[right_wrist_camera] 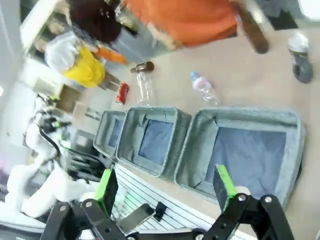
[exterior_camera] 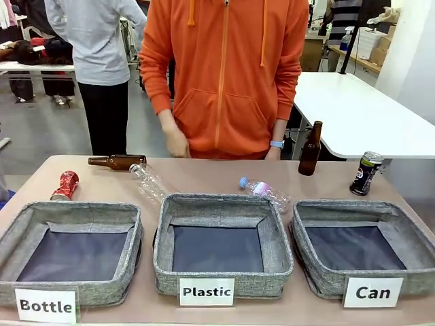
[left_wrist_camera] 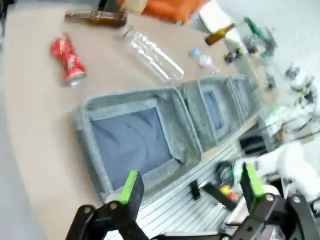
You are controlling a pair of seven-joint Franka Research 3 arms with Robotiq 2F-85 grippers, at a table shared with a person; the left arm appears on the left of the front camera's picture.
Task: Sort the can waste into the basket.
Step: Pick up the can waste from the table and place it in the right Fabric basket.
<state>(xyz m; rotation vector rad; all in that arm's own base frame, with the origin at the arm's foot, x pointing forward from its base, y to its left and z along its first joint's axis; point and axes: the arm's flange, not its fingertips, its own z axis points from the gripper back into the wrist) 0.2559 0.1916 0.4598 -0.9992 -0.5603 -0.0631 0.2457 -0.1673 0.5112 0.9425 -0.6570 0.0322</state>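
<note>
Just behind Can basket (exterior_camera: 340, 206), upright on tabletop (exterior_camera: 204, 173): black can (exterior_camera: 367, 173). Far left of it, lying flat: red can (exterior_camera: 66, 185). Meanwhile, left jaws and right jaws both apart.

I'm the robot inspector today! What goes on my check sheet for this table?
Surface: tan table, with three grey baskets in a row along the near edge.
Job's things: black can upright behind the Can basket, which holds nothing; red can lying behind the Bottle basket.
Clutter: lying brown bottle; standing brown bottle; long clear bottle and blue-capped clear bottle lying behind the Plastic basket.
Grippers: left gripper open, holding nothing; right gripper open, holding nothing.
Cables: nothing seen on the table.
Surroundings: person in an orange hoodie at the far side; person in grey and a white table behind.
</note>
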